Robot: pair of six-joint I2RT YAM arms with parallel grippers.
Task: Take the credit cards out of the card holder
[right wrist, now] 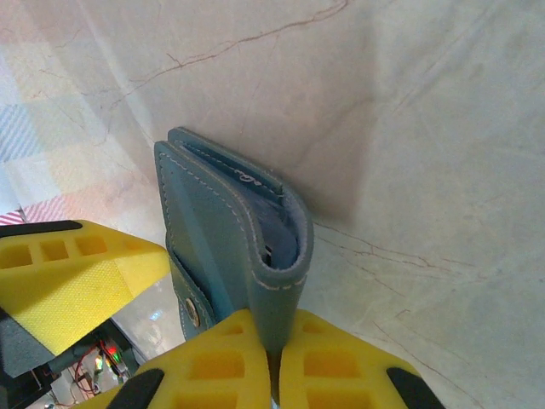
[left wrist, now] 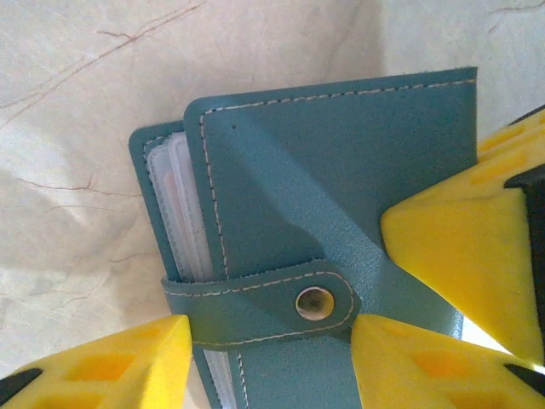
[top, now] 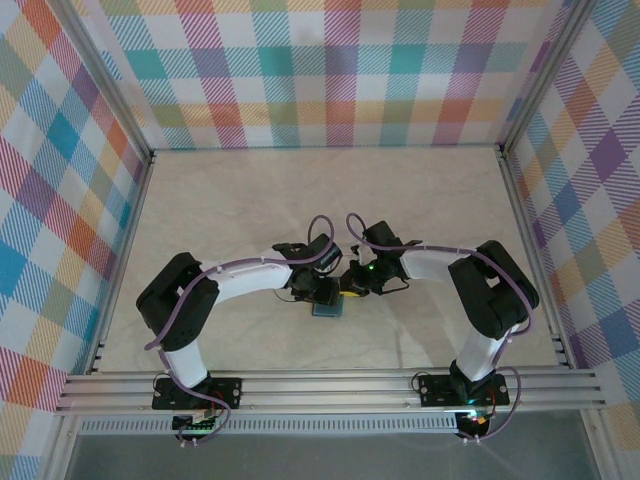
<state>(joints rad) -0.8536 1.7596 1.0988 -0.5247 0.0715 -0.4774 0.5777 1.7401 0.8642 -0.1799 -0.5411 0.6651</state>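
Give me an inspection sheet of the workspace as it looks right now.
Surface: pale marbled table.
Job's things: teal card holder closed, snap strap fastened; no credit cards out; clear sleeves show at its edge.
Clutter: nothing seen.
Claws: right claw shut on the card holder's edge; left claw straddles the strap, grip unclear.
Cables: purple cables looped along both arms.
Surroundings: plaid walls, aluminium frame.
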